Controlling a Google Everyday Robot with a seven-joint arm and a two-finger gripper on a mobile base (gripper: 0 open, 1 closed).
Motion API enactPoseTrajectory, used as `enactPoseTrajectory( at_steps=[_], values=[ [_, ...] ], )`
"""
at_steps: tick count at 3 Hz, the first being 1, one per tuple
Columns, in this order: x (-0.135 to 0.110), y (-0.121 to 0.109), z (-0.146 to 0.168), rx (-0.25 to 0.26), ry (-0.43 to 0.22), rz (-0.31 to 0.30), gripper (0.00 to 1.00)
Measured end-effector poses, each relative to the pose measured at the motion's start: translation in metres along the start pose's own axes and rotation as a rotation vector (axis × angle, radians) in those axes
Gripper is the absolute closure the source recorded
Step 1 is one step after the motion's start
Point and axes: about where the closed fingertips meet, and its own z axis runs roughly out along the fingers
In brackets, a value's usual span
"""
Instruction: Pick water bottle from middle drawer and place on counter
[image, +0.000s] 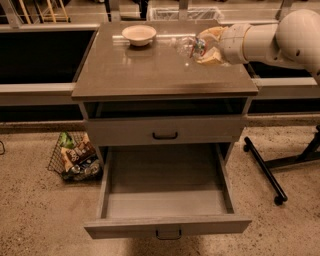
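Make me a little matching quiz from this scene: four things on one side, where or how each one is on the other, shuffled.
1 water bottle
2 bowl
3 middle drawer
4 wire basket

A pulled open
B down on the floor
C held in the gripper, over the counter's right side
D sitting at the counter's far edge

Pairs: 1-C, 2-D, 3-A, 4-B.

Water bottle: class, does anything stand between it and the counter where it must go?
Nothing visible does. The tool holds the water bottle over the right rear of the counter, and the surface beneath looks bare. The bowl sits apart, at the rear centre.
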Motion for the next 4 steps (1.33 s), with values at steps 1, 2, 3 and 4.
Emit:
enactPoseTrajectory(
  at_steps=[1,2,3,4],
  values=[
    [0.025,0.003,0.017,0.023,-0.021,0.174,1.0],
    [0.025,0.003,0.017,0.023,-0.021,0.174,1.0],
    [0.033,0.002,0.031,-0.001,0.0,0.192,1.0],
    [0.044,-0.001,0.044,-0.033,0.021,0.227,1.0]
  ],
)
